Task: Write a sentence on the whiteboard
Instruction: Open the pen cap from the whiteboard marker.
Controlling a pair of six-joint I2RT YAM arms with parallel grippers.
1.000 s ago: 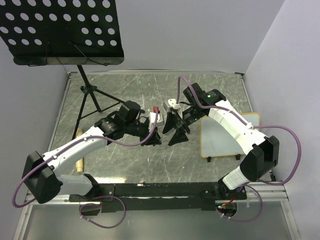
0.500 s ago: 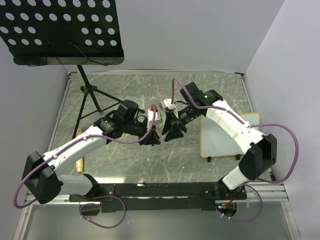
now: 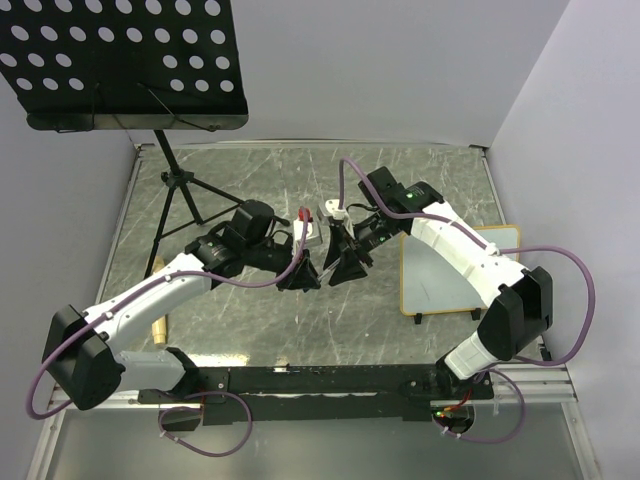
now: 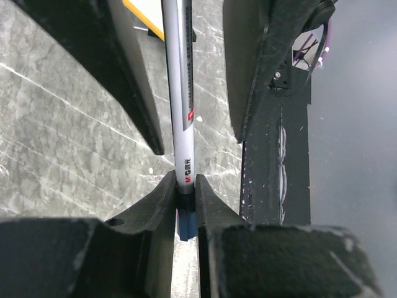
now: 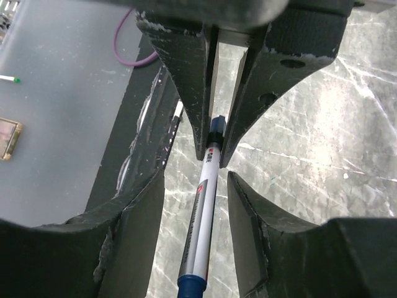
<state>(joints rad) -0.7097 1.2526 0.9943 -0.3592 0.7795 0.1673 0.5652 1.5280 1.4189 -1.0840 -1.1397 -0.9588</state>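
Left claw (image 4: 186, 197): clamped on the marker (image 4: 180, 93), at one blue end.
Right claw (image 5: 197, 186): spread astride the barrel, not touching.
Whiteboard (image 3: 432, 280): flat at the right, under my right arm.
Handling: marker probably light, stiff, slick; pinch its free end squarely.

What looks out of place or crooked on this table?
The whiteboard lies slightly askew right at the table's right edge, its far corner reaching the rim, partly under the right arm. Nothing looks spilled or broken.
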